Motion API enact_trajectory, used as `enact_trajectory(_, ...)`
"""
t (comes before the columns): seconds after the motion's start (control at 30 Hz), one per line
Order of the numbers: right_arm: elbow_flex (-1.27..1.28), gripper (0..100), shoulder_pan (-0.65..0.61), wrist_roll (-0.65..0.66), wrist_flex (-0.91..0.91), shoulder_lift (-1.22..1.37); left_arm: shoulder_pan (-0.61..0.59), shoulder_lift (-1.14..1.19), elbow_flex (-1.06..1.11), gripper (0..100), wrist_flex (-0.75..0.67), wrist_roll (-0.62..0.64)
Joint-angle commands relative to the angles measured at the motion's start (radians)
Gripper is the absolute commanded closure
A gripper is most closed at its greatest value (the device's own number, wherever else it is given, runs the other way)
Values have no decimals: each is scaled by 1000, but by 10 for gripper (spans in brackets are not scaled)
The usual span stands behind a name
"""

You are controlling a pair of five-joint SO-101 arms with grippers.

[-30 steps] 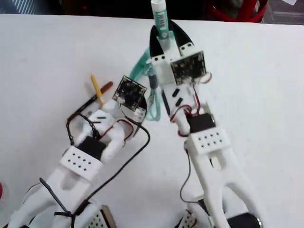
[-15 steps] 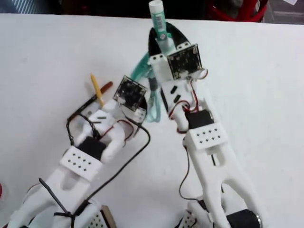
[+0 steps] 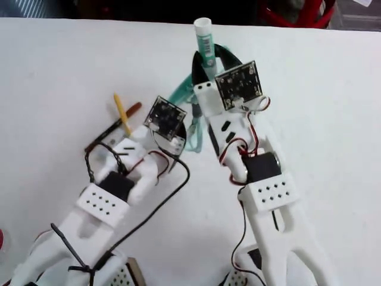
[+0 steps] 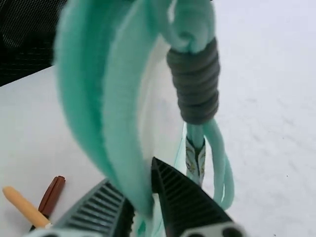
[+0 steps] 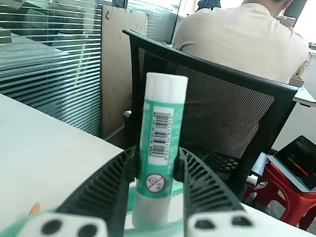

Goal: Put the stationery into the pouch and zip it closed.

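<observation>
Pinching the pouch [image 4: 98,98] by its mint fabric lip, the left gripper [image 4: 140,182] had its jaws closed on that edge with the cloth rising between them. This looked meant to lift the rim off the table [image 3: 59,71] and hold the mouth open for the other arm. The zip cord [image 4: 195,81], wrapped in grey, hung beside the pinched edge, loose and untouched, so the zipping step had not yet begun.

The right gripper [image 5: 157,158] was clamped on the glue stick [image 5: 160,128] around its middle, both fingers pressed against the barrel. Its white end stuck out past the fingertips. From above, the stick pointed toward the table's far edge, just beyond the pouch, which lay bunched between the two arms. Gripping mid-barrel probably stopped the stick from pivoting while leaving enough length free to slide into the opening.

A yellow pencil [image 3: 121,112] and a brown one [image 3: 134,108] lay crossed on the table beside the left arm, apart from the pouch and not yet packed. Judging by this, the task was early: one item in hand, others waiting, the pouch open.
</observation>
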Motion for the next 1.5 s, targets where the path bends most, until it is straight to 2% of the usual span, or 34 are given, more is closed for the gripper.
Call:
enact_trajectory(0.0, -11, 875, 10, -5, 5, -35, -21, 5, 5, 973, -14, 6)
enact_trajectory(0.53, -23, 886, 25, -3, 4, -38, -21, 5, 5, 973, -14, 6)
enact_trajectory(0.83, -180, 891, 24, -5, 159, -25, -19, 5, 5, 973, -14, 6)
enact_trajectory(1.0, -213, 974, 24, 3, 186, 19, -21, 5, 5, 973, -14, 6)
enact_trajectory(1.1, -299, 974, 28, 3, 272, 102, -21, 5, 5, 973, -14, 6)
enact_trajectory(1.33, -663, 980, 31, -3, 625, 308, -19, 5, 5, 973, -14, 6)
enact_trajectory(1.47, -844, 980, 33, -3, 768, 389, -19, 5, 5, 973, -14, 6)
